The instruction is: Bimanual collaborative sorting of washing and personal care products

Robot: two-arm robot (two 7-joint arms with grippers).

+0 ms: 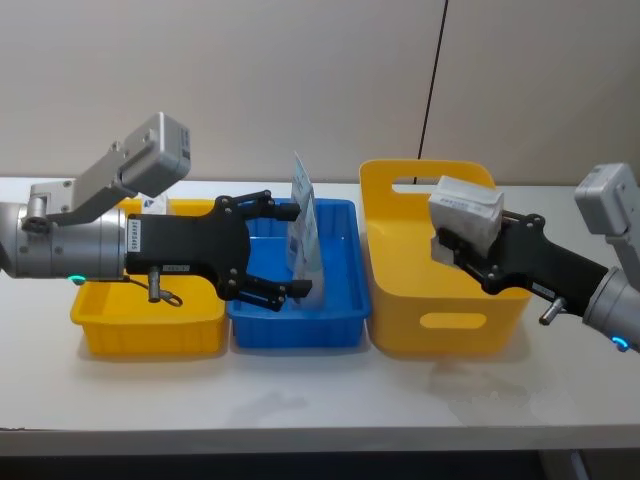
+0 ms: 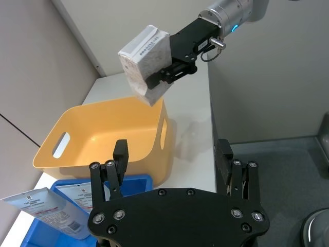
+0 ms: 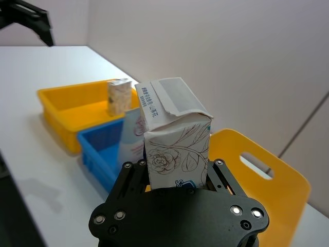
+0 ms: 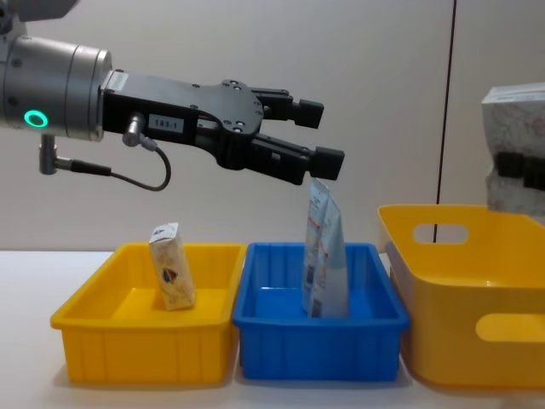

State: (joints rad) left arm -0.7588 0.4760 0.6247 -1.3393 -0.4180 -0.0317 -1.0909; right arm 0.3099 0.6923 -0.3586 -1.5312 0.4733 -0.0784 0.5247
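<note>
Risk: right gripper jaws pinch block pack low over tall yellow bin; could tip out. Left gripper jaws spread above pouches, might topple them.

The pouches are standing in the middle bin, just below the left gripper's parted fingers. The small pack is standing in the left bin, wristward of them. The block pack is sitting between the right gripper's fingers, above the handled bin.

The white label on my left gripper, above the left yellow bin, reads "T83-1" (first character uncertain); print on the pouches and block pack is illegible.
</note>
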